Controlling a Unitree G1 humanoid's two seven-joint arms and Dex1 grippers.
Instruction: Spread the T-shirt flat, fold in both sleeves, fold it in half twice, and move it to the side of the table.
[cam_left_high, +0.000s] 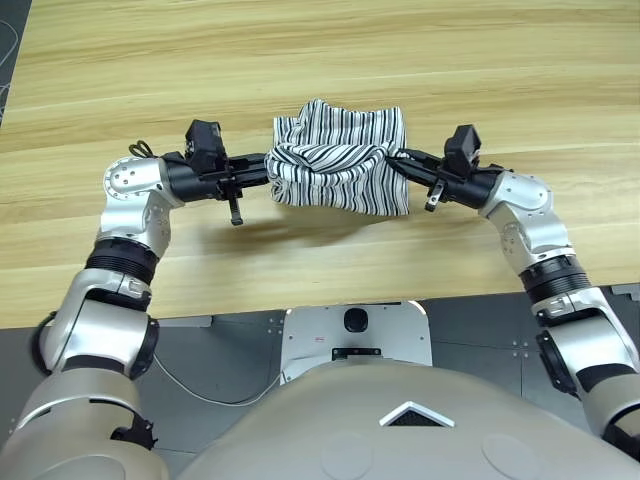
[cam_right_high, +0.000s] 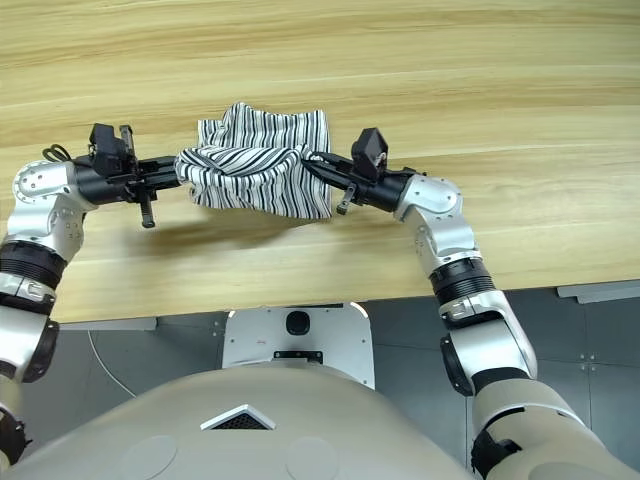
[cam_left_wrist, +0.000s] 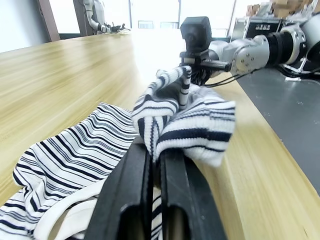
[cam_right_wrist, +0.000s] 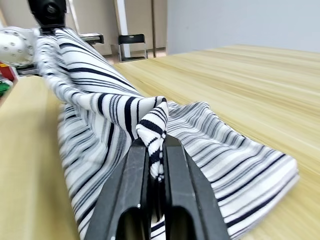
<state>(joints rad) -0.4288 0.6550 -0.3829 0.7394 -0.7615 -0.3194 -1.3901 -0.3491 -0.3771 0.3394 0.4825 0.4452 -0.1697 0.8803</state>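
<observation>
striped t-shirt (cam_left_high: 340, 160) bunched between left gripper (cam_left_wrist: 156, 150) and right gripper (cam_right_wrist: 155, 145), both pinching cloth.

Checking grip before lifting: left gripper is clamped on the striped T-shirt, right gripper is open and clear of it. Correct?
No: the right gripper is shut on the T-shirt too, cloth pinched between its jaws in the right wrist view.

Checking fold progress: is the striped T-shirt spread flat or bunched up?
Bunched, not flat: the black-and-white striped T-shirt sags in folds between left gripper and right gripper, both shut on it.
</observation>
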